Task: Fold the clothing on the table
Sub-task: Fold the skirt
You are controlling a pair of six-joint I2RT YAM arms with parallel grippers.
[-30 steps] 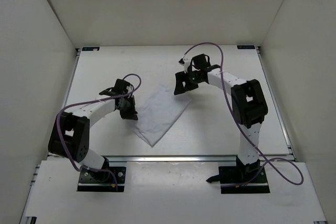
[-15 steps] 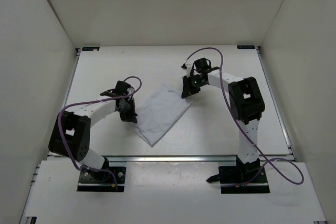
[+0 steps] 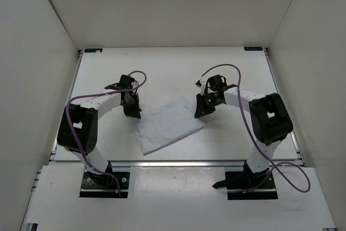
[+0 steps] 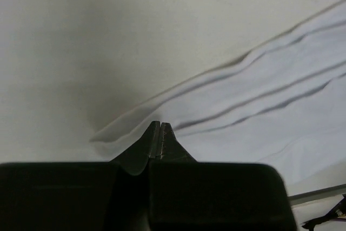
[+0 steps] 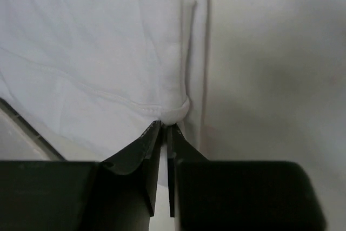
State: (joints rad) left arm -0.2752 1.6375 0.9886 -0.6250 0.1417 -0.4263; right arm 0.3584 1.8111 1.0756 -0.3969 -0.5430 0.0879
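The clothing, a thin white wrinkled piece, lies on the table between the two arms. My left gripper is at its left corner. In the left wrist view the jaws are pressed together on the edge of the fabric, which runs off to the right in long creases. My right gripper is at the right corner. In the right wrist view its tips pinch a bunched bit of the hem of the clothing.
White walls enclose the table on three sides. A metal rail runs along the near edge in front of the arm bases. Purple cables loop from both arms. Bare table lies beyond the clothing toward the far wall.
The right gripper went from open to shut on the clothing's right corner and moved nearer and rightward with it. The clothing turned from a diamond to a wider, flatter lie. The left gripper stayed shut.
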